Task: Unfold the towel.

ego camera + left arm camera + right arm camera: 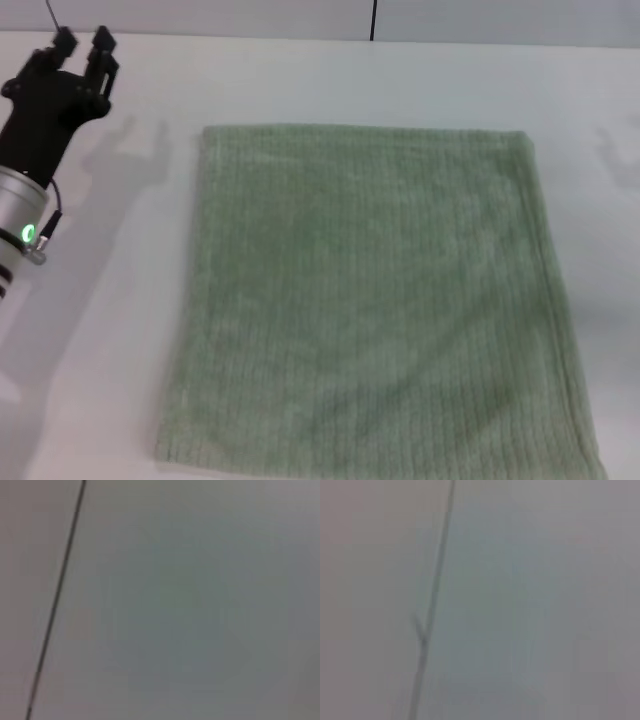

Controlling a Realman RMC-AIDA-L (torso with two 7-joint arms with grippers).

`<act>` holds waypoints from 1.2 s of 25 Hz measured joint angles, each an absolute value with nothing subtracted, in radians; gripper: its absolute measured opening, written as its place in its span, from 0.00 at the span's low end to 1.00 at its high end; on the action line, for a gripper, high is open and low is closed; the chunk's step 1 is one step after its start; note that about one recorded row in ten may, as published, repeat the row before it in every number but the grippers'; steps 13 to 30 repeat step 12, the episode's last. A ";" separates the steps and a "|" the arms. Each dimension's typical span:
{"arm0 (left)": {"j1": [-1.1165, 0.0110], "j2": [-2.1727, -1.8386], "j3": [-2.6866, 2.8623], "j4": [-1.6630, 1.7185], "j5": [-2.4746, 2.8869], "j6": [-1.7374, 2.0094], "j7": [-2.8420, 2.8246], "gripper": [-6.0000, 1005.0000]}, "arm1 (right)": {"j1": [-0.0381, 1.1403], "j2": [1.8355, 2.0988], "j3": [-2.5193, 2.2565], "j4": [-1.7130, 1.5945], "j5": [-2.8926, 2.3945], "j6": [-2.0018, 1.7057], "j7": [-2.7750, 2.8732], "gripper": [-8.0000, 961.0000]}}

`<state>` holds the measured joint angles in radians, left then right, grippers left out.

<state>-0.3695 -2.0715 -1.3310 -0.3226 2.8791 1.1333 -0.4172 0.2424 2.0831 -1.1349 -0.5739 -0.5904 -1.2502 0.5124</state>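
The towel [370, 300], a pale sage-green terry cloth with fine ribbed rows, lies flat and roughly square on the white table [110, 330] in the head view, reaching down to the near edge of the picture. My left gripper [84, 42] is raised at the far left, well apart from the towel's left edge, its two black fingers open with nothing between them. My right gripper is out of view; only a faint shadow shows at the far right. Neither wrist view shows the towel or any fingers.
Bare white tabletop surrounds the towel on the left, right and far sides. A pale wall with a dark vertical seam [373, 20] runs along the back of the table. Both wrist views show only a blank surface with a dark line [55, 595].
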 joint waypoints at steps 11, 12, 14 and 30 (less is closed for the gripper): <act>-0.373 -2.072 -1.366 -0.314 2.878 1.135 -0.391 0.81 | 0.300 2.080 -1.094 -0.388 -0.311 -1.393 0.333 0.76; -0.376 -2.073 -1.366 -0.311 2.878 1.134 -0.382 0.81 | 0.308 2.080 -1.086 -0.375 -0.300 -1.395 0.330 0.76; -0.376 -2.073 -1.366 -0.311 2.878 1.134 -0.382 0.81 | 0.308 2.080 -1.086 -0.375 -0.300 -1.395 0.330 0.76; -0.376 -2.073 -1.366 -0.311 2.878 1.134 -0.382 0.81 | 0.308 2.080 -1.086 -0.375 -0.300 -1.395 0.330 0.76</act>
